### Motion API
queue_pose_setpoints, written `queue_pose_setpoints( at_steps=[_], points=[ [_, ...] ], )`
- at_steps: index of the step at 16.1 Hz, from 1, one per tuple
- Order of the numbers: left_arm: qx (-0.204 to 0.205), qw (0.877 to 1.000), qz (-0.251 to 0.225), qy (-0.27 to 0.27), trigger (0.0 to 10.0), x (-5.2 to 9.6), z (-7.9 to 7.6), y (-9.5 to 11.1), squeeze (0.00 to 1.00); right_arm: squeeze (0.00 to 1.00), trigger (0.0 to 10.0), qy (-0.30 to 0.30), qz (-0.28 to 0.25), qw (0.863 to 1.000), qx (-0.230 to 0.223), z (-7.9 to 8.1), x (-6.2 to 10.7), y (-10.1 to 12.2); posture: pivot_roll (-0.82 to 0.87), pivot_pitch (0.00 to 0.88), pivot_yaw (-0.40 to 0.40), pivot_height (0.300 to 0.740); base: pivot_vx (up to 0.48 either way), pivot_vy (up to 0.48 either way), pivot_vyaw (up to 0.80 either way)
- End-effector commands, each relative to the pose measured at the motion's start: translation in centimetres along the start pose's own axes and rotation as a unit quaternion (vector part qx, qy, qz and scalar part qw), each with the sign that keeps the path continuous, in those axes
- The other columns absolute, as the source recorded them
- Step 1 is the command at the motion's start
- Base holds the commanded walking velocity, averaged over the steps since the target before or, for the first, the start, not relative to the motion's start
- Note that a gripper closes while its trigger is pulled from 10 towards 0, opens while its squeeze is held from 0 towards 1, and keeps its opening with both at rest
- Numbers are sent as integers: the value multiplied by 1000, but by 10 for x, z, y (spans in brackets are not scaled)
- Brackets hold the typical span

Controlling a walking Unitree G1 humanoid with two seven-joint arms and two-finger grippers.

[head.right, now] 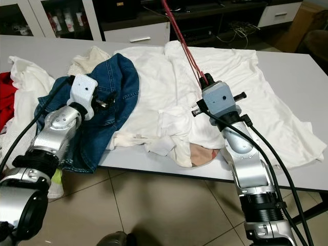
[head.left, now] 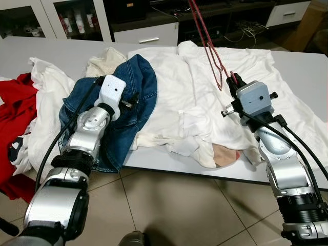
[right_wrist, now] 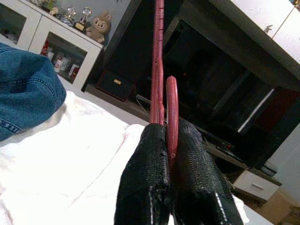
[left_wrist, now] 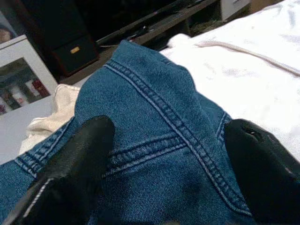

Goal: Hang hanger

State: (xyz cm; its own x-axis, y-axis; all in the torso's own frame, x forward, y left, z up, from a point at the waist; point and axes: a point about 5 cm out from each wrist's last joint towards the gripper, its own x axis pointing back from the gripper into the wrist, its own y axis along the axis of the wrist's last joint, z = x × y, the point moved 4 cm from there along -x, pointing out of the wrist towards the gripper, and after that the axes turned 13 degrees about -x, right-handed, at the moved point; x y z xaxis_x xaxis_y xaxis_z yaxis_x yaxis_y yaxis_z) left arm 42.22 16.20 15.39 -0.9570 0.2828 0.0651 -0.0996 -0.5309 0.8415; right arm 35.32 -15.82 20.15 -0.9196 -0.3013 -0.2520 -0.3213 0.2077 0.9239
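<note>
A red hanger [head.left: 209, 45] rises from my right gripper [head.left: 233, 81] toward the top edge of the eye views, above the white garment [head.left: 205, 97] spread on the grey table [head.left: 302, 66]. In the right wrist view the black fingers [right_wrist: 150, 183] are shut on the hanger's thin red bars [right_wrist: 159, 70]. My left gripper [left_wrist: 164, 178] hovers open just over the blue denim garment [head.left: 128, 97], its fingers [left_wrist: 70, 173] spread to either side of a seam.
A red cloth [head.left: 15, 107] and more white clothes [head.left: 46, 102] lie at the table's left end. White cabinets [head.left: 77, 18] and a dark TV stand [head.left: 225, 15] stand behind the table. Tiled floor [head.left: 174, 205] runs along the near edge.
</note>
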Motion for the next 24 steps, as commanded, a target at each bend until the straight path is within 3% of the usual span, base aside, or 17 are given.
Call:
queue_pose_setpoints(
  at_steps=[1,3,4,9,18,19,24],
  points=[
    [-3,1000,8,4,10000,-4,0,2,1000,0,10000,-2,-6,1000,4,1,0,2,93,2,63,740,0,0,0],
    [3,999,29,14,10000,-7,-1,-1,1000,0,10000,-2,-6,1000,3,1,0,2,93,3,66,740,0,0,0],
    [6,999,51,-1,10000,-8,-7,-6,0,0,10000,-3,-6,1000,3,1,0,2,93,3,66,740,0,0,0],
    [-5,986,146,-75,10000,-4,-37,-35,0,0,10000,-3,-5,1000,3,1,0,1,92,6,66,740,0,0,0],
    [-22,971,215,-104,10000,3,-46,-54,0,0,10000,-6,-6,1000,3,0,0,2,89,4,69,740,0,0,0],
    [-23,970,218,-109,0,3,-48,-55,0,0,10000,-7,-6,1000,4,0,0,1,87,4,69,740,0,0,0],
    [-18,971,212,-109,0,3,-49,-55,0,0,10000,-7,-6,1000,6,-2,0,2,87,5,61,740,0,0,0]
  ],
)
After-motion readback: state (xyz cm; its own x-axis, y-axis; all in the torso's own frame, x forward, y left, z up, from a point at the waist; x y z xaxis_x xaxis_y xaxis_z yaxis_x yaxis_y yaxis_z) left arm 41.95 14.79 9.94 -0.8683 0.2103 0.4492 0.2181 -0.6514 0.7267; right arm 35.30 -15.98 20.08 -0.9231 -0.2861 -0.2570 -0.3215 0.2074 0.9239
